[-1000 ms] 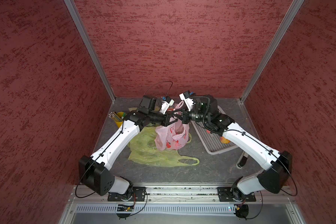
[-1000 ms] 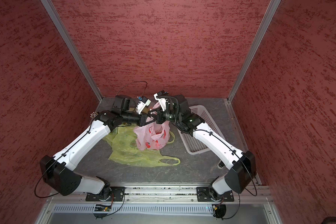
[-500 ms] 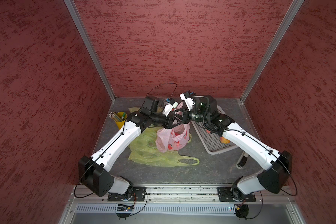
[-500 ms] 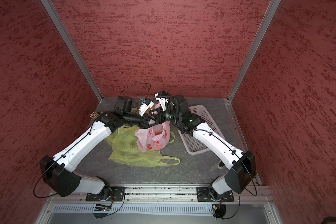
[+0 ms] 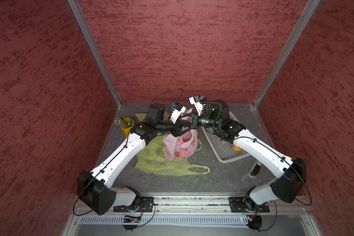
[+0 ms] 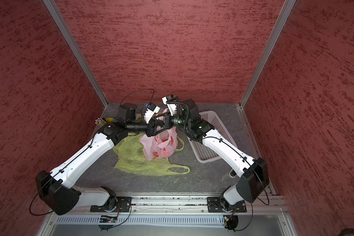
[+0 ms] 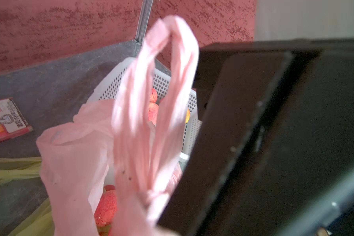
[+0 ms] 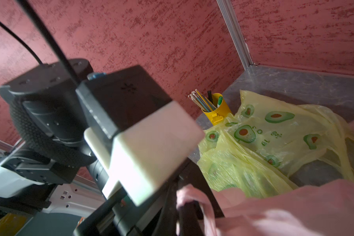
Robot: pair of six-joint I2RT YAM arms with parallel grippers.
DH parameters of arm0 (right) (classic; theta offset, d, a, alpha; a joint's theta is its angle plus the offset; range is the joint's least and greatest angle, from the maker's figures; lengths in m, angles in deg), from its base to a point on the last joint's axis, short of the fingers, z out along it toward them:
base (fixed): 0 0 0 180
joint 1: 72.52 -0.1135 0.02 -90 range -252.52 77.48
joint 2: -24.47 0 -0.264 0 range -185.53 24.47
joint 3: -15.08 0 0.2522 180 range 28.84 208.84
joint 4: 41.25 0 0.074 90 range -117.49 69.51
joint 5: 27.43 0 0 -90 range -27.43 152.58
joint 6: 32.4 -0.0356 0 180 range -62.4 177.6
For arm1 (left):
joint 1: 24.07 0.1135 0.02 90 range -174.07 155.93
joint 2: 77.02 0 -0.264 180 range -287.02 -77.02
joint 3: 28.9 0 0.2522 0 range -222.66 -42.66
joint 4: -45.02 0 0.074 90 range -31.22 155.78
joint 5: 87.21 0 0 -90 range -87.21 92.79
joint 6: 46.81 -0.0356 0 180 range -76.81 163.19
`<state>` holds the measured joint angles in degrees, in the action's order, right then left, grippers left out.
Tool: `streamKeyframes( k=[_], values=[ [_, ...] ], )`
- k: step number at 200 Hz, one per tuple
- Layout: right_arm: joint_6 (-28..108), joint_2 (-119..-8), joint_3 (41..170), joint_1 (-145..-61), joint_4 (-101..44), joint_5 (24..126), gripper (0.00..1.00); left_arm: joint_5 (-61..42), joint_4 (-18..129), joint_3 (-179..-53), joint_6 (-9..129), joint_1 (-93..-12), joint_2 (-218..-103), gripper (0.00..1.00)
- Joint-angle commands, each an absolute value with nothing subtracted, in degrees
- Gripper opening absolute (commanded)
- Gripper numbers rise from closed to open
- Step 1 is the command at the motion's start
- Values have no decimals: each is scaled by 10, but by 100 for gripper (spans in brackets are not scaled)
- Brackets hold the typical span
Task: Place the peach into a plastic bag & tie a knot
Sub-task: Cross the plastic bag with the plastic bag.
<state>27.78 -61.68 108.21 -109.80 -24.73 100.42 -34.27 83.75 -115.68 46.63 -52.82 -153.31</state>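
The pink plastic bag (image 5: 180, 146) (image 6: 159, 145) stands mid-table, its mouth pulled up. A red-orange peach (image 7: 105, 206) lies inside it and shows red through the film in a top view (image 5: 185, 141). Both grippers meet just above the bag. My right gripper (image 5: 189, 122) (image 8: 187, 212) is shut, with a pink handle strip draped over one finger. My left gripper (image 5: 180, 128) (image 6: 152, 130) faces it with jaws parted. The other handle loop (image 7: 172, 67) stands loose in front of it, twisted into a small bunch (image 7: 149, 194) at its base. The left fingertips are hidden in the left wrist view.
A yellow-green avocado-print bag (image 5: 157, 163) (image 8: 274, 130) lies flat under and in front of the pink one. A white perforated basket (image 5: 223, 147) at the right holds more peaches (image 5: 237, 147) (image 7: 152, 111). A yellow pencil cup (image 5: 127, 125) stands back left. A flat marker pack (image 7: 7, 120) lies behind.
My left gripper has gone from shut to parted and shifted slightly back. The right gripper stays shut in place, and the bag has barely moved.
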Motion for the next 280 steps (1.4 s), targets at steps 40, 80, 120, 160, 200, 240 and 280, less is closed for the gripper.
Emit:
streamKeyframes(
  k=[40,80,120,160,200,240,280],
  values=[
    [180,-611,1036,-1098,-357,1053,0,-286,688,-1111,504,-533,-1489,39],
    [149,-602,1012,-1098,-391,1062,0,-253,650,-1090,496,-547,-1475,36],
    [134,-595,999,-1098,-400,1066,0,-220,580,-1054,476,-570,-1452,33],
    [135,-591,990,-1099,-395,1060,0,-201,554,-1043,466,-581,-1446,27],
    [151,-570,995,-1098,-368,1039,0,-188,557,-1038,456,-583,-1442,17],
    [167,-560,1020,-1098,-324,1018,0,-169,574,-1033,446,-583,-1437,27],
    [168,-561,1035,-1098,-305,1015,0,-158,591,-1040,428,-590,-1439,46]
  ],
)
